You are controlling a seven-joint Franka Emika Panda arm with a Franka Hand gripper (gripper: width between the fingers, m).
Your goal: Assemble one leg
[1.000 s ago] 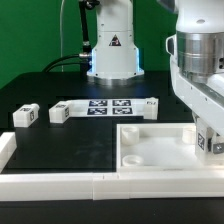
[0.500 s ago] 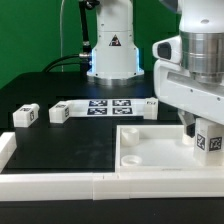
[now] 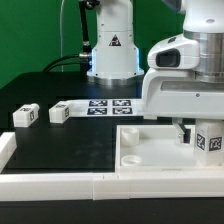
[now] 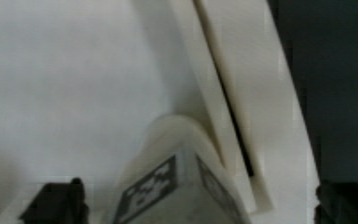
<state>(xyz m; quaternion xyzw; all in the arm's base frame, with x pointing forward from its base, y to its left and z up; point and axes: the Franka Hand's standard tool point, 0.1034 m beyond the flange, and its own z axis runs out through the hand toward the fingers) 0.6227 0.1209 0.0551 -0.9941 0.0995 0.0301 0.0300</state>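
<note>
My gripper (image 3: 200, 132) hangs over the right end of the white tabletop (image 3: 150, 150), around an upright leg (image 3: 208, 140) whose tag faces the camera. In the wrist view the same leg (image 4: 167, 190) stands between my two dark fingertips (image 4: 60, 202), with a gap showing on at least one side. The jaws look open and not pressing on the leg. Whether the leg's foot sits in a corner socket is hidden. Two more legs (image 3: 26, 115) (image 3: 59, 112) lie on the black table at the exterior view's left.
The marker board (image 3: 108, 105) lies behind the tabletop. A white rail (image 3: 60, 183) runs along the front edge, with a white block (image 3: 6, 148) at its left end. The arm's base (image 3: 112, 50) stands at the back.
My hand has opened its jaws and turned over the tabletop. The leg with the tag has stayed in almost the same place.
</note>
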